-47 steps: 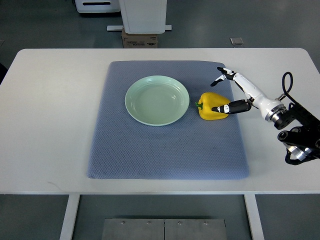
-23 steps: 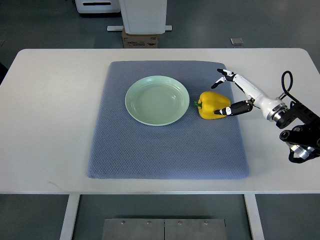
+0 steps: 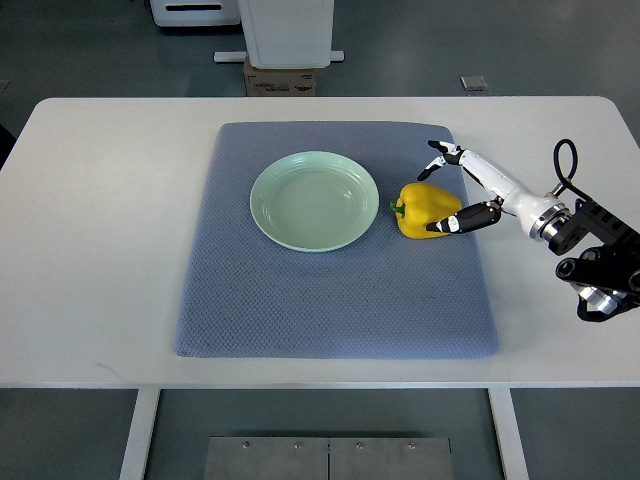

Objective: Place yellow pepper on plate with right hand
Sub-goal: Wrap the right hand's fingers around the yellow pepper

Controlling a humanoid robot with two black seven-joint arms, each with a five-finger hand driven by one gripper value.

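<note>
A yellow pepper (image 3: 424,209) with a green stem lies on the blue-grey mat (image 3: 335,300), just right of the pale green plate (image 3: 314,200). The plate holds nothing. My right hand (image 3: 440,190) reaches in from the right edge and brackets the pepper's right side. One dark-tipped finger lies against the pepper's near right flank, and the other fingers (image 3: 440,157) are spread behind it, apart from the fruit. The pepper rests on the mat, not lifted. No left arm shows.
The mat covers the middle of a white table (image 3: 100,250). A cardboard box (image 3: 280,78) and a white machine base stand on the floor beyond the table's far edge. My right forearm and its black cabling (image 3: 598,262) sit over the table's right side.
The right hand has crept slightly left and forward around the pepper, its far fingers nearer the fruit. The pepper and plate have stayed put.
</note>
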